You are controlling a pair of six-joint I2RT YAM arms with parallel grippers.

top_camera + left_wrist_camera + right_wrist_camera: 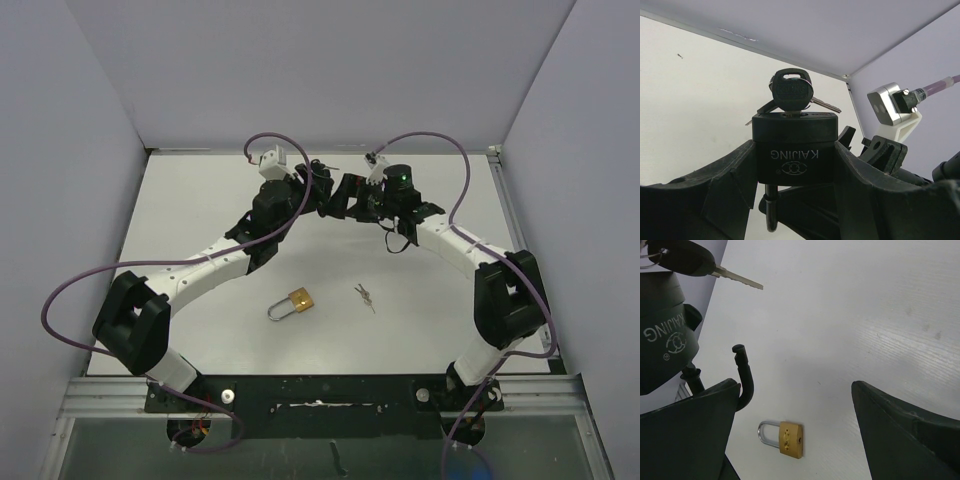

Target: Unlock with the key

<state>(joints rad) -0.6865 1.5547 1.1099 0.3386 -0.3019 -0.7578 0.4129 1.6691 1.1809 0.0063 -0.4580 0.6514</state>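
**Top external:** 2 arms, wrists meeting at far centre of the table (200,210). What sits between the grippers there is hard to make out. 1 brass padlock (298,300) lies flat; 1 loose key bunch (365,297) lies near it, apart.

**Left wrist:** left gripper (796,152) partly closed, clamping the body of 1 black padlock (795,130), lettering inverted. 1 black-headed key (791,91) sits in the keyway; spare keys half hidden behind. Only part of the shackle shows below the body.

**Right wrist:** right gripper (794,386) spread wide, holding nothing. Only here: black padlock's shackle (743,375) with one end free of the body.
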